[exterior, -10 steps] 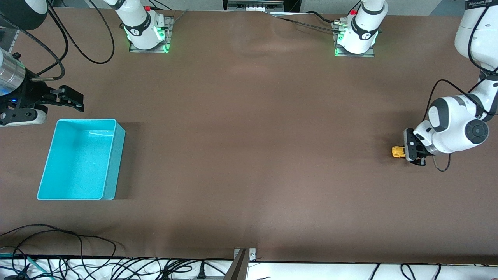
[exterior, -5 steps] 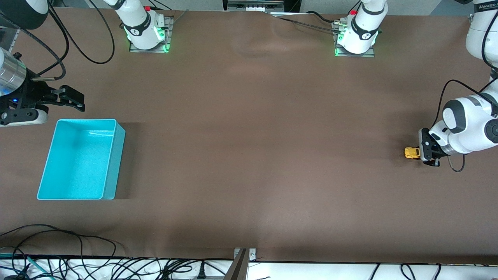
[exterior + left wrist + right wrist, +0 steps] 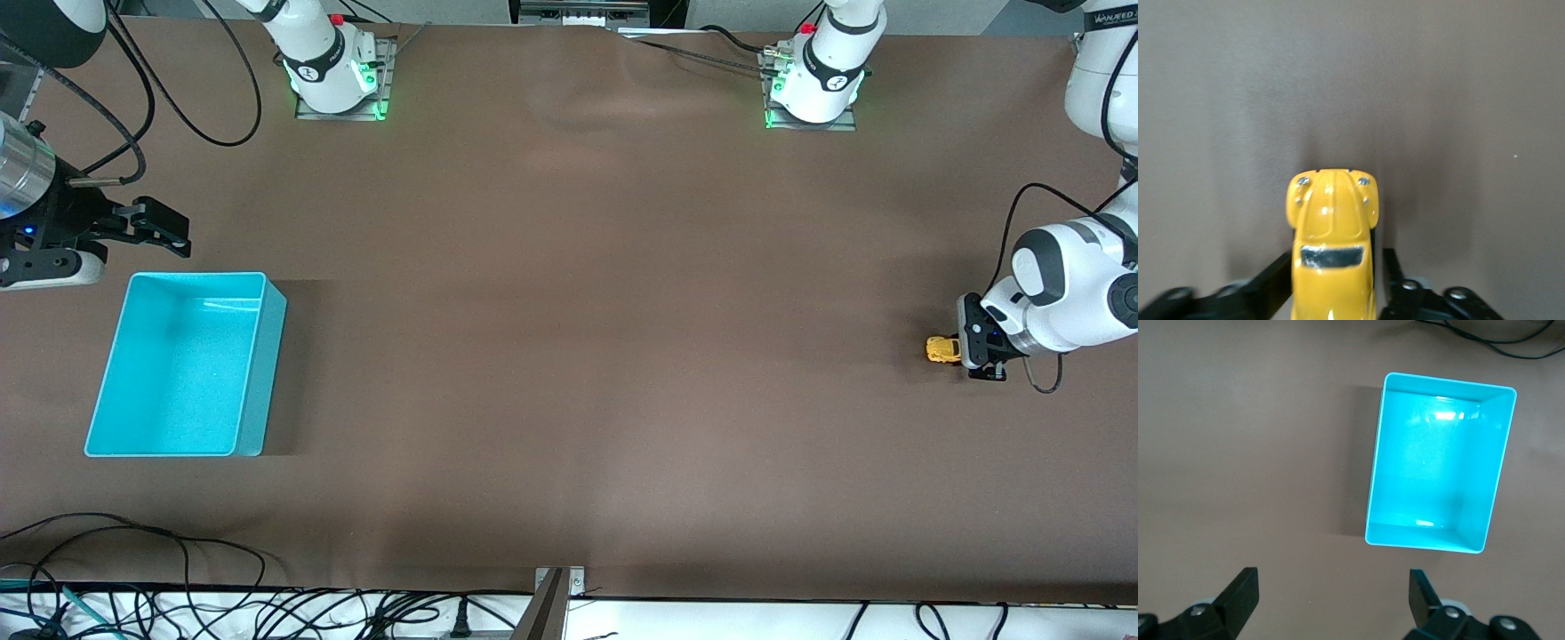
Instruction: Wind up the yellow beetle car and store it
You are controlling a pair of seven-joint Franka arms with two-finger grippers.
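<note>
My left gripper's jaws are opening around the yellow beetle car, one finger beside each flank, its nose pointing away from my wrist. The car sits low on the counter at my left arm's end. My right gripper waits with jaws spread wide and holding nothing, above the counter beside the turquoise bin, well apart from the car.

Count on worktop: one yellow beetle car; one turquoise bin; two arms, each with one claw, left claw and right claw; two arm bases along the top edge.
</note>
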